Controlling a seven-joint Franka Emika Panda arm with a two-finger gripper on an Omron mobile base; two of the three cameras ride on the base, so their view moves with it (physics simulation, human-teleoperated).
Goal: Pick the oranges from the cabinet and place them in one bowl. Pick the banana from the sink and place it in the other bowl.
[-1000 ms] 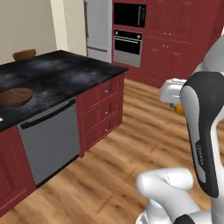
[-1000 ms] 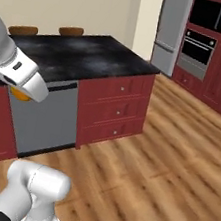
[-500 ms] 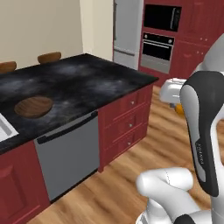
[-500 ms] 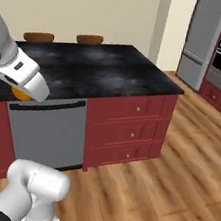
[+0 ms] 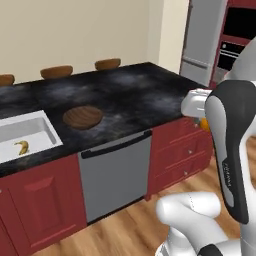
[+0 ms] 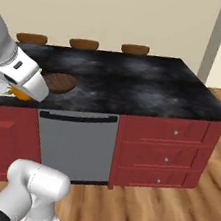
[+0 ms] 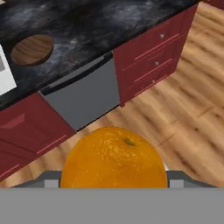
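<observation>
My gripper (image 7: 114, 186) is closed on one orange (image 7: 113, 158), which sits at the near edge of the hand view, held up over the wooden floor (image 7: 175, 113) in front of the island. From the right base view the same orange (image 6: 20, 93) shows as a sliver under the hand.

Next out are the grey dishwasher front (image 5: 115, 172) and the red drawer fronts (image 6: 169, 154) of the island.

Above them lies the black counter (image 5: 135, 95). The wooden bowl (image 5: 83, 116) rests on it, and I see nothing inside it. Just beside the bowl, toward my left, is the sink (image 5: 45, 131), with the banana (image 5: 21, 146) lying in its basin.

Farthest off, three brown stool tops (image 6: 84, 43) line the far edge of the counter against the beige wall.

Step in hand, as I judge it: carrying an orange to the wooden bowl. The next move calls for bringing the hand over the counter until it is centred above the bowl, lowering close to its floor, then releasing, so the fruit does not roll out over the shallow rim.
</observation>
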